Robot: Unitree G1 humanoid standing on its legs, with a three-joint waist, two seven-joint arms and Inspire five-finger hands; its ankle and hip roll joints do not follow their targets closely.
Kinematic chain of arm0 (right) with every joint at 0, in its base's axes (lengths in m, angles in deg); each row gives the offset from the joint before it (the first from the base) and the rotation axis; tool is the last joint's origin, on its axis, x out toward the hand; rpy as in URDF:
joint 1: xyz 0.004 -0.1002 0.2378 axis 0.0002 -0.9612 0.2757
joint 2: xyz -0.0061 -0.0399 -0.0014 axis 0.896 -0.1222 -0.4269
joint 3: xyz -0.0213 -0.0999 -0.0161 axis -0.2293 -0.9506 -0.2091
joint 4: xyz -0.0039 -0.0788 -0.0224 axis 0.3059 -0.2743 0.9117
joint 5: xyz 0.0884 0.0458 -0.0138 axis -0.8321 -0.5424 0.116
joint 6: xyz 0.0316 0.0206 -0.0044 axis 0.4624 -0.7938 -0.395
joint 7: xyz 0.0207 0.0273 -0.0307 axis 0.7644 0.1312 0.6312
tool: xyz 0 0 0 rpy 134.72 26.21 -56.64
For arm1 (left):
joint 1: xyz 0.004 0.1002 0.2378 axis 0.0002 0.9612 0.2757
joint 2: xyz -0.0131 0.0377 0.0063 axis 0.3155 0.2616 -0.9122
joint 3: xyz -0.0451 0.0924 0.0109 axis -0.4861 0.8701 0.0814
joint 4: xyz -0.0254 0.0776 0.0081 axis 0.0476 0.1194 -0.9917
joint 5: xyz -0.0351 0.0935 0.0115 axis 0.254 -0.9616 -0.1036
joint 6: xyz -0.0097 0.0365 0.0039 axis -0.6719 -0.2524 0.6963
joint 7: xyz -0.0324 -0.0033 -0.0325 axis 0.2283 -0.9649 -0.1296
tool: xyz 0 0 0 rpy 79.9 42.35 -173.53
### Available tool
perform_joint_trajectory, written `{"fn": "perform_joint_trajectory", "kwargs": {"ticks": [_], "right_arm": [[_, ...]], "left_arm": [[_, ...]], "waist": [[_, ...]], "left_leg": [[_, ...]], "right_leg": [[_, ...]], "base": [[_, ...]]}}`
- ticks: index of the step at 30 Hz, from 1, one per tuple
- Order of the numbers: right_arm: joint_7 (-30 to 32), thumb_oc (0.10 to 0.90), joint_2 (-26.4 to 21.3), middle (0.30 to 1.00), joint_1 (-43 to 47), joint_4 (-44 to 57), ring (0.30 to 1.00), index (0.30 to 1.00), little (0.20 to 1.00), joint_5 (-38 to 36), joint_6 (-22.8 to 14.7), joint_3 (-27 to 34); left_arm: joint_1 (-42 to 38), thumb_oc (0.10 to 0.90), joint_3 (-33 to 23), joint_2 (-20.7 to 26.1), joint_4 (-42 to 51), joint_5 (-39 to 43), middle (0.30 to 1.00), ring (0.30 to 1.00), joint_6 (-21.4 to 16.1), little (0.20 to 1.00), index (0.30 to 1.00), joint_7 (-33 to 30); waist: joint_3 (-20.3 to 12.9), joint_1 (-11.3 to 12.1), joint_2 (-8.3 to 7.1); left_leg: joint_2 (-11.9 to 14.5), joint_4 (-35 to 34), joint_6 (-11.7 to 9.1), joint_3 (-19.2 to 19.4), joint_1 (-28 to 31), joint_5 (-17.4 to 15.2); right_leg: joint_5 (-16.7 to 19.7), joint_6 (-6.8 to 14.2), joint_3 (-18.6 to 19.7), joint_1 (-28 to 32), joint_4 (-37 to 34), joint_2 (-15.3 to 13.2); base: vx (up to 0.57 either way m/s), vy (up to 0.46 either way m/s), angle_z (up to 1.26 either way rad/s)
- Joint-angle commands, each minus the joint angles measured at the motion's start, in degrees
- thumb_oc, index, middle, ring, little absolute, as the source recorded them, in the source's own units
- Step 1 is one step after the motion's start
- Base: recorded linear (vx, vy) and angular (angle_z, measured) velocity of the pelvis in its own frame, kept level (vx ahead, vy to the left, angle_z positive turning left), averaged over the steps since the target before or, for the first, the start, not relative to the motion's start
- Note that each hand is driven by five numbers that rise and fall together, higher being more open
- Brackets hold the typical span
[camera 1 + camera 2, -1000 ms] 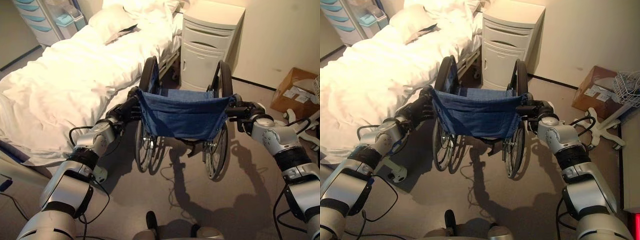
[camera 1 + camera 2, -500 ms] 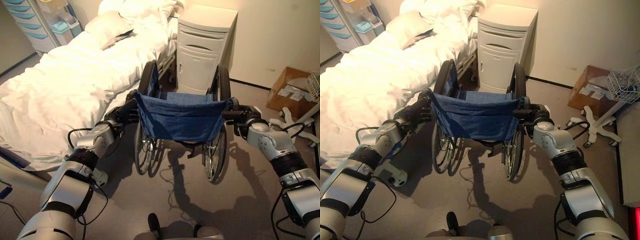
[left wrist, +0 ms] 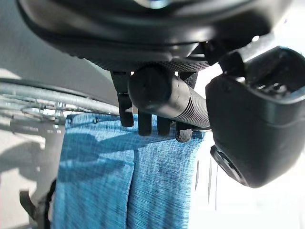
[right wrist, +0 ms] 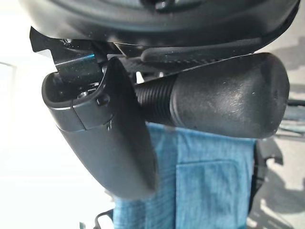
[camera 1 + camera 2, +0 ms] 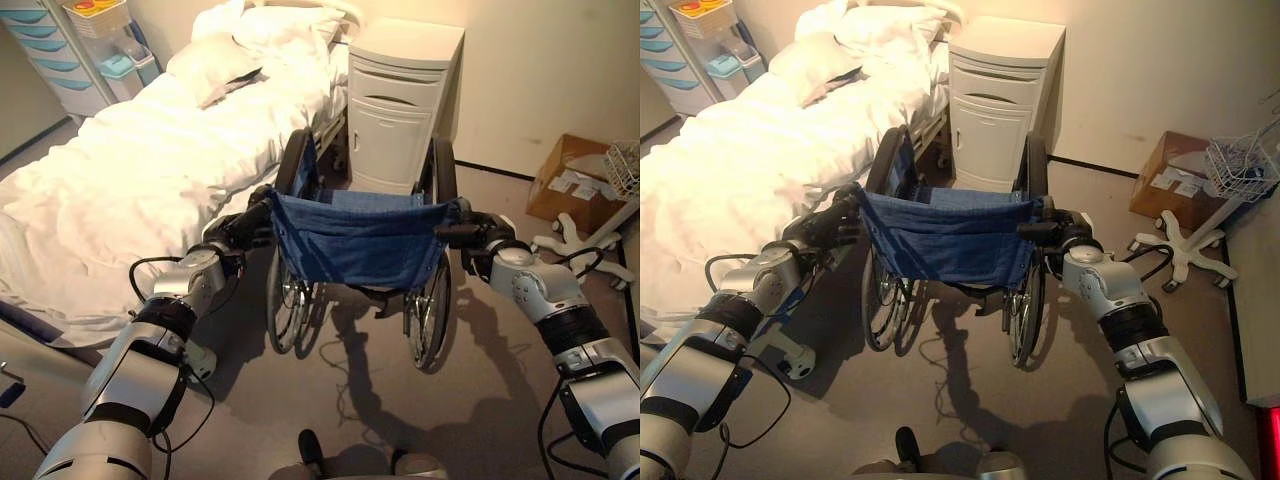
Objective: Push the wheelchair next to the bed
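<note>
Left robot hand [image 5: 247, 226] opening round black ribbed push handle [image 3: 167, 98], fingers curled over it. Right robot hand [image 5: 478, 232] opening on the other black rubber push handle [image 4: 224, 102], thumb wrapped beside it.

Step in hand, as I judge it: letting go of the chair at the bedside. To do well: open both hands fully and draw them clear without shifting the chair, since the white bedside cabinet [image 5: 400, 95] sits just ahead at 12 o'clock. Watch the left wheel against the bed frame.

Folding wheelchair with blue fabric backrest, large black-tyred spoked wheels [image 5: 352, 240]: centre of head view, on grey floor [image 5: 350, 400], its left side just beside white-sheeted hospital bed [image 5: 120, 170]. Backrest cloth sags a little between the uprights. Brown cardboard box [image 5: 585, 180] at 2 o'clock, well apart.
</note>
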Motion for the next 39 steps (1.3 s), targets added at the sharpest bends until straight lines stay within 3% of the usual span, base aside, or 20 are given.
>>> {"fn": "perform_joint_trajectory", "kwargs": {"ticks": [1,4,6,7,10,14,20,25,29,30,37,39], "right_arm": [[-8.19,0.800,2.62,0.900,1.96,2.84,0.900,0.900,0.900,1.15,-5.19,0.67],[-11.81,0.800,-2.70,0.900,2.10,2.33,0.900,0.900,0.900,3.28,-2.27,2.84],[-18.51,0.800,-8.59,0.900,3.52,0.92,0.900,0.900,0.900,10.91,-0.55,3.63],[-20.52,0.800,-10.09,0.900,4.02,0.47,0.900,0.900,0.900,13.45,-0.45,3.35],[-31.01,0.800,-20.33,0.900,7.35,-1.11,0.900,0.900,0.900,22.12,0.80,0.82],[-38.92,0.800,-29.52,0.900,8.19,-1.63,0.900,0.900,0.900,26.23,0.27,0.12],[-39.92,0.800,-37.03,0.900,5.33,-2.75,0.900,0.900,0.900,25.48,0.80,4.78],[-39.77,0.800,-42.01,0.900,7.00,-6.65,0.900,0.900,0.900,27.02,-0.60,5.16],[-37.33,0.800,-47.42,0.900,13.51,-9.31,0.900,0.900,0.900,34.61,-4.16,0.92],[-36.23,0.800,-49.65,0.900,17.74,-10.58,0.900,0.900,0.900,37.64,-5.62,-2.58],[-37.61,0.800,-53.43,0.900,28.98,-11.48,0.900,0.900,0.900,42.59,-7.09,-13.74],[-37.29,0.800,-53.38,0.900,28.96,-10.67,0.900,0.900,0.900,40.19,-6.52,-14.21]], "left_arm": [[-10.02,0.800,-2.94,4.18,2.35,-5.66,0.900,0.900,-9.01,0.900,0.900,1.00],[-8.96,0.800,-3.38,7.47,5.94,-7.36,0.900,0.900,-7.50,0.900,0.900,2.28],[-8.32,0.800,-4.09,10.79,8.50,-9.15,0.900,0.900,-6.11,0.900,0.900,3.59],[-8.24,0.800,-4.08,11.50,8.94,-10.64,0.900,0.900,-6.00,0.900,0.900,3.60],[-8.66,0.800,-3.19,17.71,10.45,-18.09,0.900,0.900,-4.72,0.900,0.900,5.15],[-9.75,0.800,-2.04,25.54,10.63,-23.29,0.900,0.900,-3.22,0.900,0.900,7.67],[-9.43,0.800,-2.52,34.05,8.67,-24.50,0.900,0.900,0.30,0.900,0.900,9.80],[-10.59,0.800,-1.17,38.91,4.94,-25.56,0.900,0.900,-0.04,0.900,0.900,9.43],[-11.82,0.800,0.23,42.06,2.80,-24.85,0.900,0.900,-1.53,0.900,0.900,9.38],[-12.37,0.800,0.86,42.69,2.48,-23.94,0.900,0.900,-1.81,0.900,0.900,9.52],[-8.08,0.800,-2.62,43.28,2.43,-21.67,0.900,0.900,-3.47,0.900,0.900,10.74],[-6.65,0.800,-4.33,43.03,2.74,-19.81,0.900,0.900,-3.86,0.900,0.900,10.83]], "waist": [[-3.96,4.29,1.46],[-4.26,4.80,1.07],[-4.77,5.29,0.62],[-4.92,5.41,0.51],[-5.70,5.84,-0.37],[-6.00,6.02,-0.94],[-6.44,6.13,-1.36],[-6.93,6.30,-1.74],[-7.48,6.57,-2.31],[-7.74,6.65,-2.60],[-8.57,6.33,-3.01],[-8.71,5.96,-2.73]], "left_leg": [[-5.93,5.16,0.18,3.03,4.50,-13.73],[-5.74,4.45,-0.16,2.76,4.92,-13.43],[-5.54,3.58,-0.42,2.71,5.37,-13.21],[-5.47,3.29,-0.48,2.73,5.51,-13.14],[-4.96,2.13,-0.84,3.14,5.94,-12.60],[-4.35,0.78,-1.15,3.27,6.28,-11.83],[-3.85,0.15,-1.57,2.79,6.23,-11.79],[-3.65,0.15,-1.83,2.65,6.34,-11.95],[-3.59,0.15,-1.91,2.57,6.56,-12.18],[-3.55,0.15,-1.92,2.48,6.58,-12.27],[-3.30,0.15,-1.97,2.53,6.98,-12.47],[-3.22,0.15,-1.98,2.56,7.10,-12.50]], "right_leg": [[3.19,0.40,-2.75,-7.60,5.05,-2.66],[3.22,0.37,-3.26,-6.95,4.46,-2.31],[3.27,0.29,-3.84,-6.50,3.77,-1.86],[3.27,0.27,-3.99,-6.41,3.61,-1.73],[3.23,0.10,-4.75,-5.80,2.75,-1.00],[3.21,-0.20,-5.42,-5.09,2.01,-0.13],[3.09,-0.58,-5.57,-4.30,0.74,1.04],[2.93,-0.80,-5.75,-3.62,0.01,1.69],[2.67,-1.05,-5.53,-3.20,-0.61,2.37],[2.45,-1.09,-5.26,-3.21,-0.55,2.61],[1.86,-1.29,-4.91,-2.90,-0.41,3.32],[1.49,-1.51,-4.62,-2.83,-0.15,3.61]], "base": [[-0.06,-0.040,0.04],[-0.05,-0.059,0.11],[-0.05,-0.079,0.11],[-0.05,-0.082,0.06],[-0.05,-0.092,0.17],[-0.06,-0.084,0.10],[-0.04,-0.060,0.24],[-0.01,-0.054,0.11],[0.00,-0.045,0.04],[0.00,-0.038,0.09],[0.01,-0.030,-0.01],[0.02,-0.027,-0.10]]}}
